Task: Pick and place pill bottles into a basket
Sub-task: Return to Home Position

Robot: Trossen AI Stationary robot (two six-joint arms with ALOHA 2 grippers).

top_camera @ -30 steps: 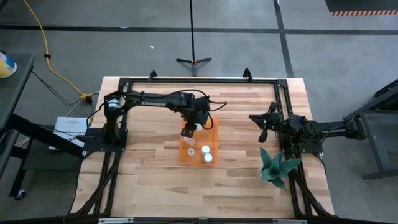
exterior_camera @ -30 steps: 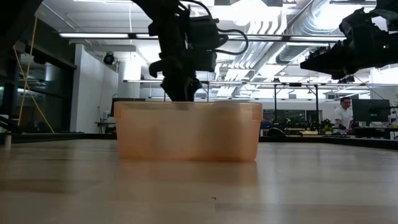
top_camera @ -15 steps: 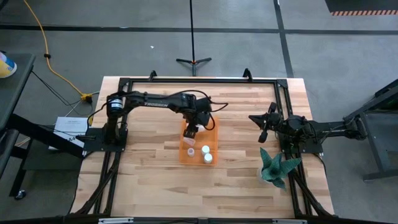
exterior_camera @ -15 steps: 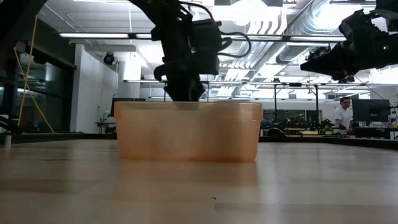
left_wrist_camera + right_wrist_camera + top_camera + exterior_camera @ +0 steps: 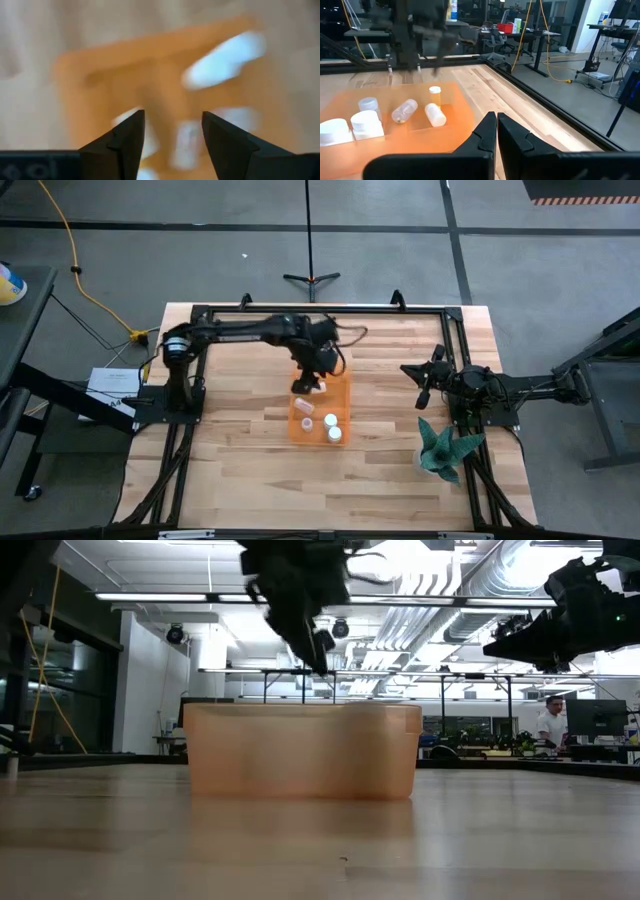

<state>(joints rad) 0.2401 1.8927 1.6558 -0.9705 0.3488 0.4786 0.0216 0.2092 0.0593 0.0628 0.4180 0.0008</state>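
While the left gripper (image 5: 308,384) hung above one end of the basket (image 5: 347,408), clear of its rim, with its fingers (image 5: 127,142) spread wide and nothing between them, the return to home appeared best done by lifting straight up first and only then folding the arm back toward its base, so that no finger would clip the orange wall. The pill bottles (image 5: 404,111) lay inside the basket, six of them countable in the right wrist view, some upright and some on their sides; none showed on the bare wood. The right gripper (image 5: 496,131) waited at the right side of the table (image 5: 240,465), its fingers pressed together on nothing, and seemed to need no action. A teal plant (image 5: 440,448) stood near the right arm's base, well apart from the basket. The surface was pale wooden planking inside a black frame. Beyond it lay a grey floor with a yellow cable (image 5: 75,250) and a tripod stand (image 5: 311,277); farther off, the low view showed a lit workshop with ceiling ducts and a person (image 5: 552,723) near a monitor.
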